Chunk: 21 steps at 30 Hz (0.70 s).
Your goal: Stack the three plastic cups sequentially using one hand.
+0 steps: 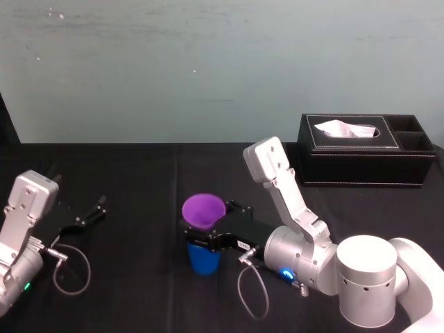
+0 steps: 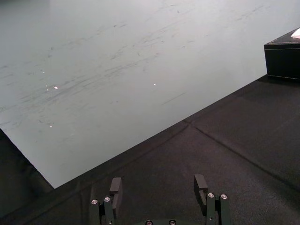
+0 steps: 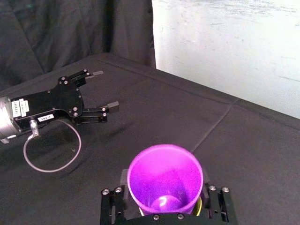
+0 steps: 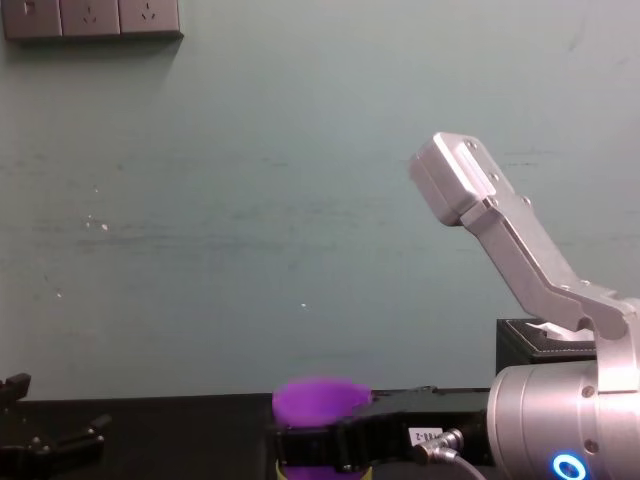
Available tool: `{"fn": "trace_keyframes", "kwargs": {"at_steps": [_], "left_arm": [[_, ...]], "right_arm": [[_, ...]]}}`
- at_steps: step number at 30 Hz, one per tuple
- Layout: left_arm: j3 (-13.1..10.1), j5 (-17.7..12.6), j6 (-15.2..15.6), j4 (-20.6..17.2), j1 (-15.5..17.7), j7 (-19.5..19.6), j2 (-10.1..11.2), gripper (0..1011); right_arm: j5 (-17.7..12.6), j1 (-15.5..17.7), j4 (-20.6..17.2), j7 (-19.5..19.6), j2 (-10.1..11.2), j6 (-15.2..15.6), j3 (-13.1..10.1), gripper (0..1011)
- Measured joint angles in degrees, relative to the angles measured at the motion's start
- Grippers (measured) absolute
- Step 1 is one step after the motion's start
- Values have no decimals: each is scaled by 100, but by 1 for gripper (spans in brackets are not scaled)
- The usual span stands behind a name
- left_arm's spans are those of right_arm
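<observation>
Your right gripper sits low in the middle of the head view, jaws opening around the lower body of the purple cup, whose open mouth stands above the fingers. In the right wrist view the fingers flank the cup at the bottom edge, and a sliver of the yellow-green cup shows just under it; you cannot tell from here whether that cup is seated in the one below or riding with the purple. The blue cup stands upright on the black table directly beneath the gripper, so the step in hand is most likely seating the purple cup into the stack. To do it well, check that the cup is level so its base enters square; centre it over the rim below; come straight down slowly. Smooth light plastic will probably skate or tip if a wall is clipped off-centre, so avoid any sideways push; let go only when the cup seems to rest, and part the fingers just enough to clear its walls before lifting straight up. Your left gripper is parked at the left of the head view with its fingers spread wide, well apart from the cups; the tissue box sits at the upper right, well away from the stack.
</observation>
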<state>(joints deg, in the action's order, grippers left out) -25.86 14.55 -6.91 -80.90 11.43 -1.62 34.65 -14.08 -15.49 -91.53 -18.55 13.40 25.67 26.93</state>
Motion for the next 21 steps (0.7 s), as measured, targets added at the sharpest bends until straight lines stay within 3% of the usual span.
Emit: {"fn": "trace_keyframes", "kwargs": {"at_steps": [7,18,21], "left_arm": [[0,0,0,0,0,0,0,1000],[0,0,0,0,0,0,0,1000],[0,0,0,0,0,0,0,1000]], "right_arm": [[2,3,-3,-3,0,4,-4,1003],[7,6,-10,-5,0,9,-6,1002],[7,45,-45,6,-4,-123,-45,1003]]}}
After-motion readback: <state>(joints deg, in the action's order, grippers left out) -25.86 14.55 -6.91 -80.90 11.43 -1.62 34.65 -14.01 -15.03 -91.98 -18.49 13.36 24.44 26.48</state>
